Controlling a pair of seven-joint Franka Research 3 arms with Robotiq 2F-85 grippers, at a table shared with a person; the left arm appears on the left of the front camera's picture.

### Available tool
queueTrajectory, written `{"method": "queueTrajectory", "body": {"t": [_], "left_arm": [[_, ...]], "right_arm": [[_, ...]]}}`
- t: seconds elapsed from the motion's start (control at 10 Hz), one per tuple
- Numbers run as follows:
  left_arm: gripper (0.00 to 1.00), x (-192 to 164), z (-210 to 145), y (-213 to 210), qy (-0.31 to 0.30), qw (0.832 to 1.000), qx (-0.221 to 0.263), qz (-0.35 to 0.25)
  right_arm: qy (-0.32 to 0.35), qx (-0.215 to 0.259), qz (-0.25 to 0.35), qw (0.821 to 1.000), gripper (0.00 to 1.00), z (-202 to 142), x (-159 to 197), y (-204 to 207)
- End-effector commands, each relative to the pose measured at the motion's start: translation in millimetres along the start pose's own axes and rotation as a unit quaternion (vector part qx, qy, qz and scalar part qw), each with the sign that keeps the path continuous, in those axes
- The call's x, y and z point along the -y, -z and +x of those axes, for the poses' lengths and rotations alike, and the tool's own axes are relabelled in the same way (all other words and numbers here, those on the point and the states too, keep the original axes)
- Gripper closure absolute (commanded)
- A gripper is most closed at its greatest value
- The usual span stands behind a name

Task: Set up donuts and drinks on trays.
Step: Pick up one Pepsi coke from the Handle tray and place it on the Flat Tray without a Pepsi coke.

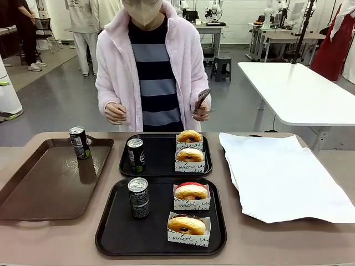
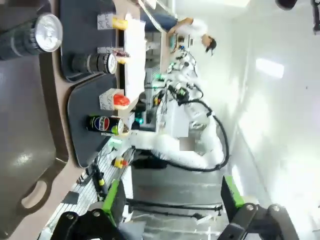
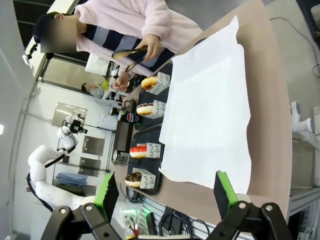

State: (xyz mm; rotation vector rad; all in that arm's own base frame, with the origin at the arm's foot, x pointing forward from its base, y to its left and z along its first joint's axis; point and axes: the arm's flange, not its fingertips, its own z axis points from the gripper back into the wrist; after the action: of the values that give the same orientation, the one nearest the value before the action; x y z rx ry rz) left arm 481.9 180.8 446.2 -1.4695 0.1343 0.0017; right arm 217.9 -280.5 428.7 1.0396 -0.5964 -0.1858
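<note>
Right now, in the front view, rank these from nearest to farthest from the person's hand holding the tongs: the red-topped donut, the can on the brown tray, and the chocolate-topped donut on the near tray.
Measured from the hand holding the tongs:
1. Red-topped donut, upper right of the near black tray.
2. Can at the far edge of the brown tray, off to the left.
3. Chocolate-topped donut, front right of the near tray.

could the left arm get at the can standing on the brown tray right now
Probably yes. The can stands alone at the brown tray's far corner on the left side; nothing crowds it, and the left gripper is open.
</note>
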Motion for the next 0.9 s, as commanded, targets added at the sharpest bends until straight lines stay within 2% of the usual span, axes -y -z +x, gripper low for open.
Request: {"method": "queueTrajectory", "body": {"t": [0.0,0.3,0.5,0.8], "left_arm": [[0.0,0.1,-15.7,-22.3,0.009,0.998,0.057,0.0],[0.0,-7.1,-52.9,-47.2,0.062,0.984,0.142,0.088],[0.0,-8.2,-64.4,-59.2,0.074,0.975,0.172,0.116],[0.0,-13.0,-70.4,-62.3,0.056,0.983,0.145,0.1]], "right_arm": [[-0.009,0.008,0.011,1.0,0.0,2.7,0.9,0.1],[-0.009,0.008,0.011,1.0,0.0,2.7,0.9,0.1],[-0.009,0.008,0.011,1.0,0.0,2.7,0.9,0.1],[-0.009,0.008,0.011,1.0,0.0,2.7,0.9,0.1]]}}
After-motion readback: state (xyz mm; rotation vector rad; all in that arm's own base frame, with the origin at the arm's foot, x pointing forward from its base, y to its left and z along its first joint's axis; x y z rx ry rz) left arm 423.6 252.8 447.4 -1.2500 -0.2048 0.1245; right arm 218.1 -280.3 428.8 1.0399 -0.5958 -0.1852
